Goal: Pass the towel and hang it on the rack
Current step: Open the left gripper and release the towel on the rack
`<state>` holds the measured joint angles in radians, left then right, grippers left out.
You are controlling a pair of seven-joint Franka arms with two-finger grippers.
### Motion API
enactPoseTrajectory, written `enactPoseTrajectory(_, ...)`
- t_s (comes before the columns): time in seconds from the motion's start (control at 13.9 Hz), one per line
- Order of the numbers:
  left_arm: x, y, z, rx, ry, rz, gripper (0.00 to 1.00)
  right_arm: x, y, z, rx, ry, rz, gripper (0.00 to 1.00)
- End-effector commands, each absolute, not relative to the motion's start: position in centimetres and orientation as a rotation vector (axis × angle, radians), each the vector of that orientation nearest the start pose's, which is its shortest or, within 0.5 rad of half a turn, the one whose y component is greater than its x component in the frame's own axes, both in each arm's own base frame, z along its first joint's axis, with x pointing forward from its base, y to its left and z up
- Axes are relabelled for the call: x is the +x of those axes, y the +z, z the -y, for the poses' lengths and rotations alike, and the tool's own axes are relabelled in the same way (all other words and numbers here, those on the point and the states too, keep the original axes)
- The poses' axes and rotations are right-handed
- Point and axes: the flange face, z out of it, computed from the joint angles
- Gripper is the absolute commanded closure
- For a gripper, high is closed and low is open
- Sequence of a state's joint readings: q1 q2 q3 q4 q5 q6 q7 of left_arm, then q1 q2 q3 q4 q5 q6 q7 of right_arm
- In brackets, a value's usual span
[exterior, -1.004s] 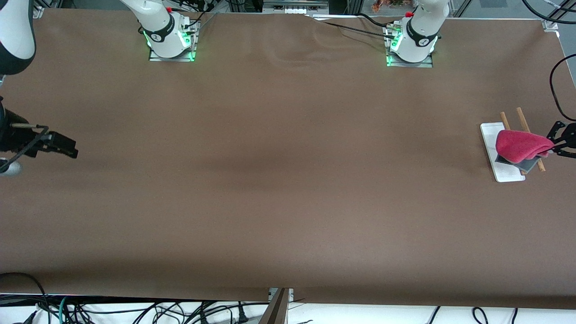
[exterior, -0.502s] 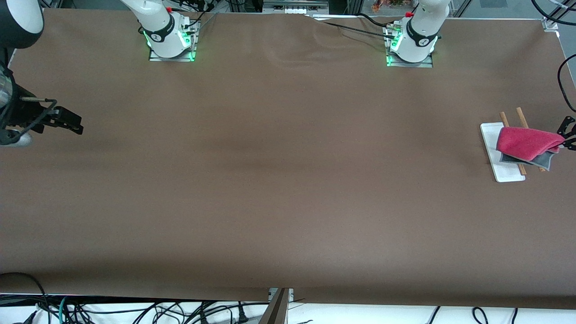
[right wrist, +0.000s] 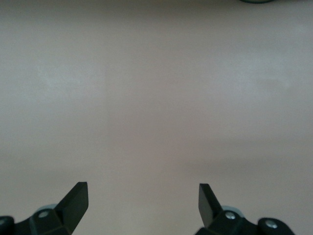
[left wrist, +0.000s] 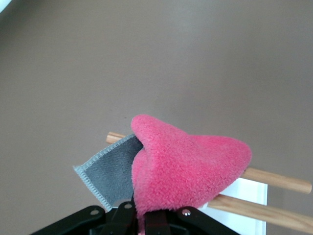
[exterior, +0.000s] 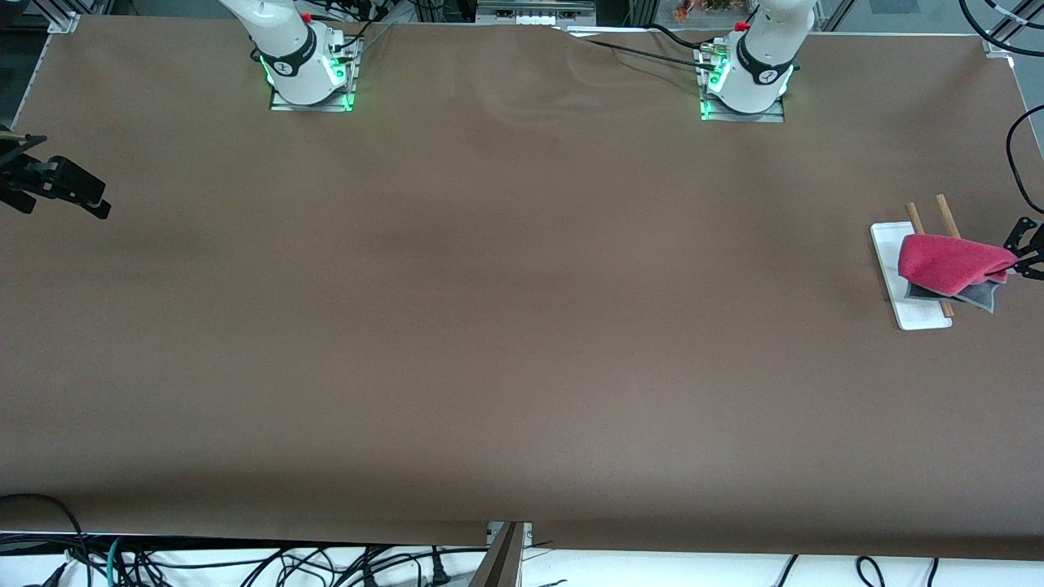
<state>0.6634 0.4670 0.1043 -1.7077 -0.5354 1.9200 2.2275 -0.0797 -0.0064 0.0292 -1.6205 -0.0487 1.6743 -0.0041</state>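
Note:
The pink-red towel (exterior: 950,265) lies draped over the rack's two wooden rods (exterior: 946,214), its grey underside (exterior: 983,297) hanging out below. The rack's white base (exterior: 887,261) stands at the left arm's end of the table. My left gripper (exterior: 1015,261) is beside the rack, shut on the towel's edge. In the left wrist view the towel (left wrist: 190,166) bunches out of the left gripper (left wrist: 146,215) across the rods (left wrist: 279,178), with a grey corner (left wrist: 110,171) showing. My right gripper (exterior: 81,196) hangs open over the table's edge at the right arm's end, and in its own view the right gripper (right wrist: 142,191) holds nothing.
Both arm bases (exterior: 310,73) (exterior: 746,81) stand along the table's back edge. A black cable (exterior: 1011,163) loops by the table edge near the rack. Brown tabletop (exterior: 522,326) stretches between the two grippers.
The right gripper has drawn back toward the table edge at its arm's end. The left gripper has shifted slightly beside the rack, and the towel's grey corner hangs a little differently.

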Motion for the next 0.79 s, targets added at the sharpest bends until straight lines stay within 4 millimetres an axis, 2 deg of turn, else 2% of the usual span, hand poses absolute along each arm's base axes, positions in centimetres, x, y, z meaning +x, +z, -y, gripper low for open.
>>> enactPoseTrajectory(0.0,48.3,31.1,-43.3,-2.726,-0.689,-1.917,0.98,55.0,62.0,2.9,-3.188,-0.098,-0.044,0.0)
enactPoseTrajectory(0.14,47.8,29.8,-43.8,-2.755,-0.685,-1.907,0.85,55.1,62.6,2.5,-3.191,-0.103,-0.028,0.0)
enactPoseTrajectory(0.22,47.8,29.5,-44.0,-2.75,-0.683,-1.917,0.69,55.2,62.4,2.5,-3.189,-0.098,-0.028,0.0)
enactPoseTrajectory(0.36,48.5,29.4,-44.3,-2.702,-0.689,-1.96,0.1,55.7,62.1,2.7,-3.19,-0.093,-0.03,0.0)
enactPoseTrajectory(0.43,48.8,29.3,-44.5,-2.689,-0.688,-1.972,0.0,56.0,61.7,2.9,-3.19,-0.081,-0.032,0.0)
enactPoseTrajectory(0.72,49.9,30.6,-45.4,-2.65,-0.693,-1.966,0.0,56.1,62.2,2.6,-3.185,-0.098,-0.011,0.0)
